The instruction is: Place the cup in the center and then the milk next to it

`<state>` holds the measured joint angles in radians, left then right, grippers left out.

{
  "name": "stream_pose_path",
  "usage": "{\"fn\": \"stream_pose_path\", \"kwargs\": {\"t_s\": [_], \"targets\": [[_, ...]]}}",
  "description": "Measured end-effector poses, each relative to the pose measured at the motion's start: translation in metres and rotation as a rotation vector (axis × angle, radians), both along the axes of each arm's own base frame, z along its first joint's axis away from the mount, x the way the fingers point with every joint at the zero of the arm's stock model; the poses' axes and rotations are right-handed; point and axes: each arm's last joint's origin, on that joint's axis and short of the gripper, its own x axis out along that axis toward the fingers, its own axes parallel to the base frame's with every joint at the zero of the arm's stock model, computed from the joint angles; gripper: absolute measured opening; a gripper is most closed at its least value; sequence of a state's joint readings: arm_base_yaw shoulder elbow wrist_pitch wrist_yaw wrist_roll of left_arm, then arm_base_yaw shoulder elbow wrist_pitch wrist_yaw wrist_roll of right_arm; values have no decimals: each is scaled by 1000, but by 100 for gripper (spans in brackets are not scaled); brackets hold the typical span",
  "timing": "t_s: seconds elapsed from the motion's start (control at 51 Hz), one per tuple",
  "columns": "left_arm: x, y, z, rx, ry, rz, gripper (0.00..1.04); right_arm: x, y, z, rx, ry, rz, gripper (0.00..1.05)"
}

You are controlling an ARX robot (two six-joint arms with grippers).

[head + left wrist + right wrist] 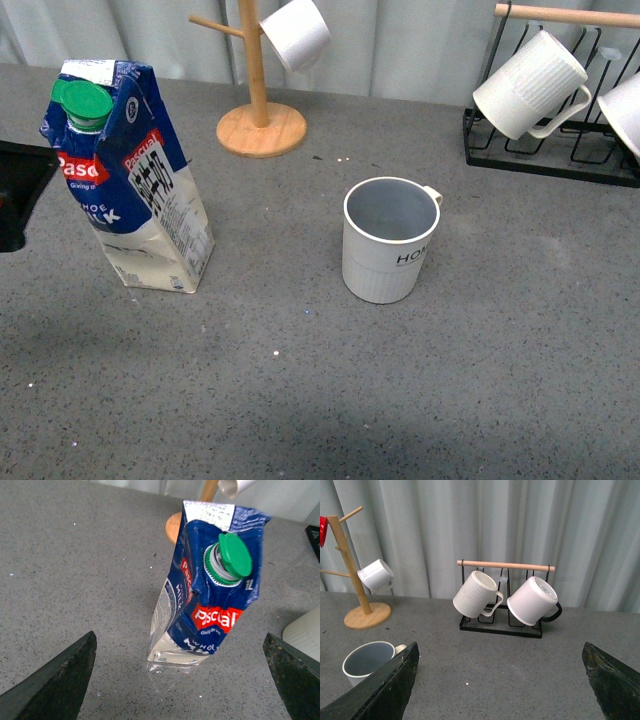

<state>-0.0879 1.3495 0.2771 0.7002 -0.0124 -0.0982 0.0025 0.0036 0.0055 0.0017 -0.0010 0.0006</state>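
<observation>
The cup [388,242], off-white with a ribbed lower half and "HOME" lettering, stands upright mid-table; it also shows in the right wrist view [369,661]. The milk [128,178], a blue-and-white carton with a green cap, stands upright to the cup's left. In the left wrist view the milk [210,590] stands between and beyond my left gripper [182,680], whose jaws are wide open and apart from it. A dark part of the left arm [20,195] shows at the left edge of the front view. My right gripper [502,680] is open and empty over bare table, right of the cup.
A wooden mug tree [260,105] with a plain white cup [295,33] stands behind. A black wire rack [550,150] at the back right holds a fully ribbed white mug [528,85] and another white mug [532,601]. A curtain hangs behind.
</observation>
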Motion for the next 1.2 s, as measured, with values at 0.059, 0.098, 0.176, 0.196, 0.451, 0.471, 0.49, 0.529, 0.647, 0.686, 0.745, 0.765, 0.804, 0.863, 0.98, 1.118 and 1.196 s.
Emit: {"fn": "stream_pose_path", "kwargs": {"t_s": [0.059, 0.098, 0.176, 0.196, 0.451, 0.471, 0.49, 0.529, 0.647, 0.686, 0.745, 0.765, 0.804, 0.863, 0.98, 1.118, 1.196], "targets": [[7, -1, -3, 6, 16, 1, 98, 0, 0, 0, 0, 0, 0, 95], [13, -2, -6, 8, 30, 0, 98, 0, 0, 0, 0, 0, 0, 95], [24, -6, -9, 13, 47, -7, 98, 0, 0, 0, 0, 0, 0, 95], [26, -8, -10, 13, 49, -13, 98, 0, 0, 0, 0, 0, 0, 95], [41, -13, -16, 5, 69, -15, 98, 0, 0, 0, 0, 0, 0, 95], [42, -13, -16, 5, 67, -14, 98, 0, 0, 0, 0, 0, 0, 95], [43, -13, -16, 5, 66, -13, 98, 0, 0, 0, 0, 0, 0, 95], [45, -12, -16, 3, 68, -13, 98, 0, 0, 0, 0, 0, 0, 95], [49, -10, -18, -4, 75, -19, 98, 0, 0, 0, 0, 0, 0, 95], [51, -10, -18, -8, 75, -26, 98, 0, 0, 0, 0, 0, 0, 95], [52, -10, -17, -10, 74, -28, 98, 0, 0, 0, 0, 0, 0, 95], [53, -9, -17, -11, 73, -28, 98, 0, 0, 0, 0, 0, 0, 95], [54, -9, -17, -13, 72, -32, 98, 0, 0, 0, 0, 0, 0, 95], [57, -9, -16, -13, 72, -37, 92, 0, 0, 0, 0, 0, 0, 95], [58, -9, -16, -14, 71, -38, 71, 0, 0, 0, 0, 0, 0, 95], [59, -10, -15, -15, 67, -39, 42, 0, 0, 0, 0, 0, 0, 95], [59, -11, -14, -17, 66, -43, 27, 0, 0, 0, 0, 0, 0, 95]]}}
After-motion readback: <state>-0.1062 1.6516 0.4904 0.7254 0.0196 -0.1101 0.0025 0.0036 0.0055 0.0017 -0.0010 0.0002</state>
